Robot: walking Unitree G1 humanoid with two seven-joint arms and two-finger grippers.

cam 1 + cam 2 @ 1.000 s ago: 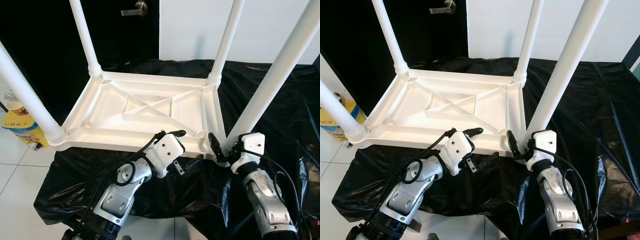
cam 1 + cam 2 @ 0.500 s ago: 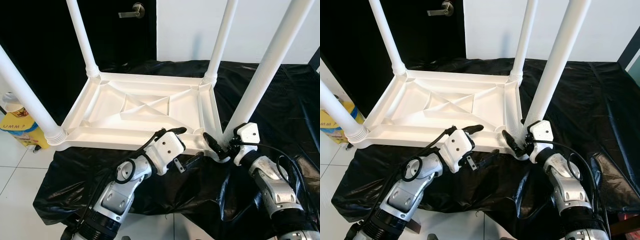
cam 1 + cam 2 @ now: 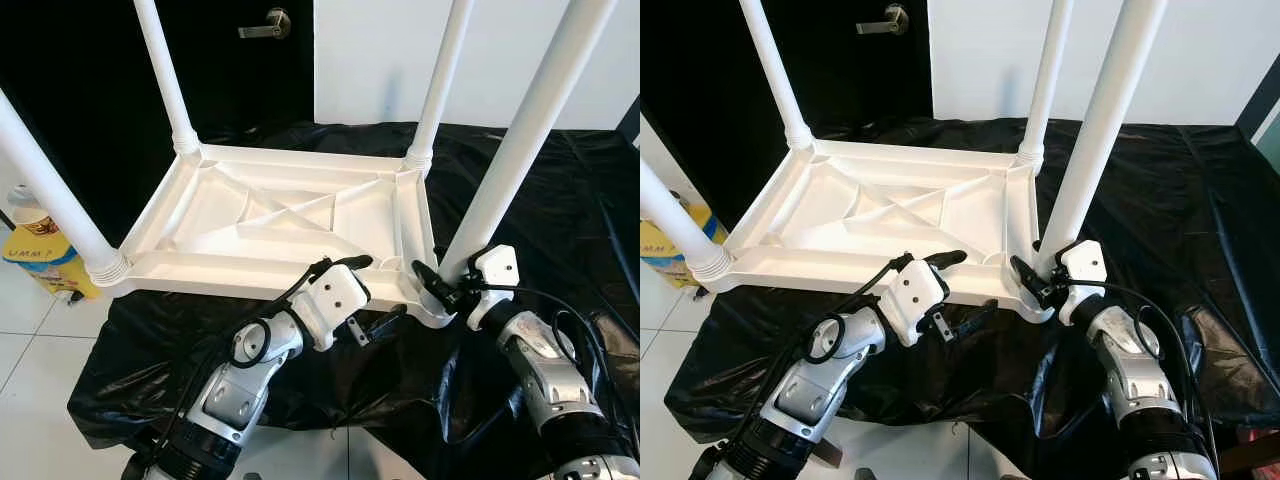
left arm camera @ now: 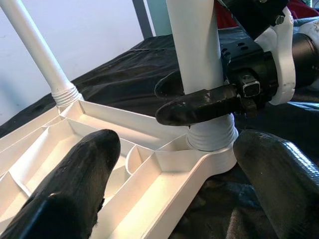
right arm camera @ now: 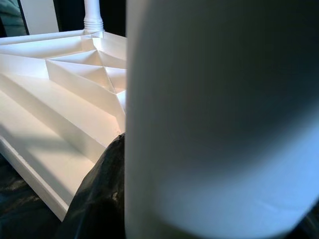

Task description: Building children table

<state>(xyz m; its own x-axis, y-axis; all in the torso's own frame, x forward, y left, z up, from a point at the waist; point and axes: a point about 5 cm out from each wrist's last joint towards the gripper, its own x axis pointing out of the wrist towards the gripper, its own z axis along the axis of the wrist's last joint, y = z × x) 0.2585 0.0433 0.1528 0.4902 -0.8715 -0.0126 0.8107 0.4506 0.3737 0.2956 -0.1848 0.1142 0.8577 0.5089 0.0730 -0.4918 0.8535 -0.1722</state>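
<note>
Plastic table (image 3: 290, 215) looks light, stiff and slick, so keep your right pincer (image 3: 437, 285) clamped low on the near leg (image 3: 520, 140), left pincer (image 3: 365, 295) spread, empty.

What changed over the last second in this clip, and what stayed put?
The right end effector turned beside the near right table leg and closed its fingers around the leg's base, just above the threaded collar. The left end effector stayed open at the upturned tabletop's near edge. Table, other legs and black sheet look unmoved.
</note>
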